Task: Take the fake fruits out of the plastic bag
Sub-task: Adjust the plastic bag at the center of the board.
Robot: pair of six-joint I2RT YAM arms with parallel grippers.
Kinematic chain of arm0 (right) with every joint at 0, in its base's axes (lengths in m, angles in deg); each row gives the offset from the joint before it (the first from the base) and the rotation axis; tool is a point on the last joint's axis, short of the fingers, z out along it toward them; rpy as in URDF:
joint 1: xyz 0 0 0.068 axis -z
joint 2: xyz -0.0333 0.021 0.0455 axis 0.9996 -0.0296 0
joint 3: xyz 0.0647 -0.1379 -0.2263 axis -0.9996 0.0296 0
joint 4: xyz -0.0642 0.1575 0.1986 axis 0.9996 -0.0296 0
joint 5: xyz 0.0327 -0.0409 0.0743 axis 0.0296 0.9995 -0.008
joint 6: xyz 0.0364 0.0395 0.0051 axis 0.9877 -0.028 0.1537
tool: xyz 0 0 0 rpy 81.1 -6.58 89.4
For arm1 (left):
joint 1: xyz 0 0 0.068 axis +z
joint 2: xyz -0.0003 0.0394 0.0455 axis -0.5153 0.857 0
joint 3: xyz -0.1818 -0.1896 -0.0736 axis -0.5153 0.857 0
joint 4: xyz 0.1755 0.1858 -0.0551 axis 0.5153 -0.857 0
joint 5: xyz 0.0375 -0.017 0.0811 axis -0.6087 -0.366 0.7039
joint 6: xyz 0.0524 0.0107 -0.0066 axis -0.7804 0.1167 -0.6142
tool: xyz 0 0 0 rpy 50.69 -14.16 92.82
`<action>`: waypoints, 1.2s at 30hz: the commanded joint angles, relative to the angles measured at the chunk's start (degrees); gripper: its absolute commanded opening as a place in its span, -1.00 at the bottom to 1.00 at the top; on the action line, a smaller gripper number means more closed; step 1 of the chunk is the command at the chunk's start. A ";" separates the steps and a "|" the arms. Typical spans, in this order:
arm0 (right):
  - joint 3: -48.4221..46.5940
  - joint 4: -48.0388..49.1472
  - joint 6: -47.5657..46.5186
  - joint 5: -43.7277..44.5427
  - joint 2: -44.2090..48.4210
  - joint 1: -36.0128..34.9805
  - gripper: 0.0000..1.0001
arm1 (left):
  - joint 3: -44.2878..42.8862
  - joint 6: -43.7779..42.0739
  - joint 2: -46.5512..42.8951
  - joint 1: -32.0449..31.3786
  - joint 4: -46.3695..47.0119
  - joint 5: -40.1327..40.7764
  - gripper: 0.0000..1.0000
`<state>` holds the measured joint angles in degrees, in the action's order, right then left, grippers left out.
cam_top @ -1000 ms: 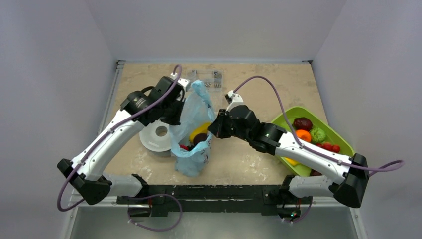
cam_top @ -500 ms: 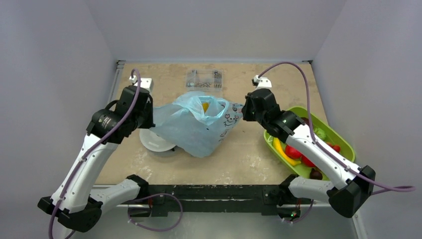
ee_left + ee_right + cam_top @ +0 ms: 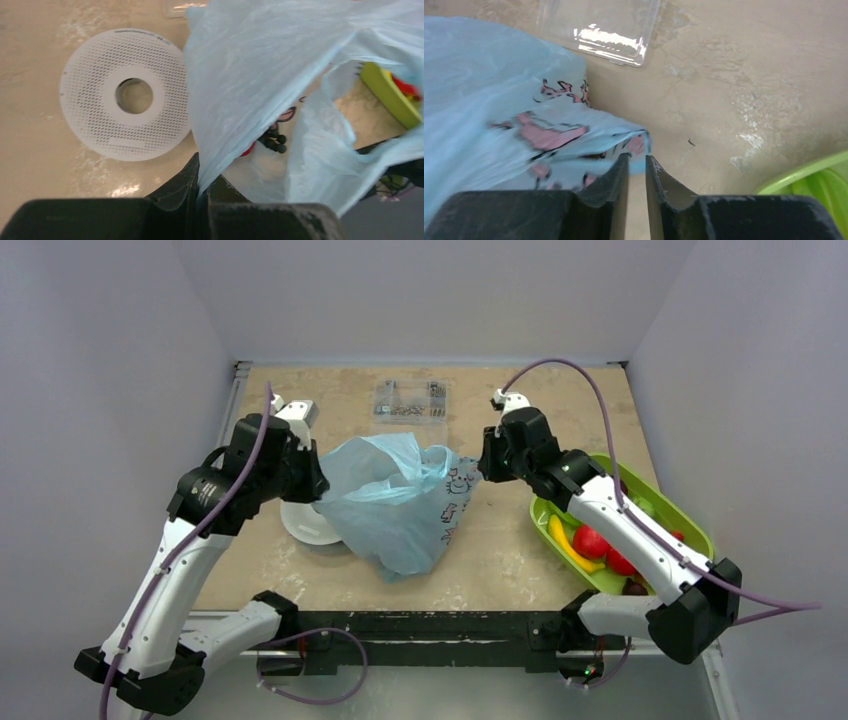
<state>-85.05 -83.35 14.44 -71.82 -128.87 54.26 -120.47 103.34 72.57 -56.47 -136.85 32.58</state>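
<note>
Blue plastic bag (image 3: 395, 500) stretched wide, just beside the white disc (image 3: 85, 115).
The left gripper (image 3: 202, 186) pinches one edge of it, jaws clenched on the film, while the right gripper's jaws are parted, letting go; inside (seen through the mouth) lie dark grapes (image 3: 274, 142) and a red fruit (image 3: 246, 149).

My left arm (image 3: 185, 555) and right arm (image 3: 640, 537) have smooth white links and black joint housings. A thin purple cable (image 3: 555, 360) runs along each one. The left gripper (image 3: 202, 172) and right gripper (image 3: 636, 162) have matte black fingers.
</note>
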 commanded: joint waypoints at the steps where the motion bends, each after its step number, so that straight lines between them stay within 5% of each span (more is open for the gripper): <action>1: -7.57 -0.92 -3.02 -9.94 -1.88 -0.18 -0.51 | 1.01 3.81 -0.41 0.41 6.87 -13.60 -1.00; 11: -13.70 -3.87 -1.36 -13.80 2.61 -8.46 0.45 | 3.17 5.94 1.13 0.41 10.62 -20.66 -0.94; 16: -14.00 -2.92 -0.60 -13.57 6.77 -8.49 0.76 | 1.44 3.37 0.76 0.43 9.39 -21.27 0.06; 20: -13.43 -2.40 -4.59 -18.10 8.83 -8.61 0.96 | -0.91 2.52 -1.57 0.32 8.49 -26.05 0.50; 23: -11.51 0.14 -8.05 -20.68 9.78 -10.35 0.98 | -4.91 1.27 -2.40 0.05 5.13 -28.79 0.83; 28: -11.32 1.57 -12.59 -10.17 7.05 -19.58 0.98 | -12.33 1.05 -3.23 -4.93 -0.63 -23.24 0.90; 31: -12.40 1.04 -12.02 4.65 3.90 -22.45 0.95 | -14.32 0.70 -2.15 -10.30 -2.21 -20.74 0.89; 36: -13.34 2.99 -12.29 24.43 -1.22 -22.55 0.55 | -12.57 0.65 -0.46 -13.36 -2.54 -16.35 0.83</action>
<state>-96.88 -83.75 4.06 -66.35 -127.93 31.44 -133.86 105.00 69.58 -68.49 -137.53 11.55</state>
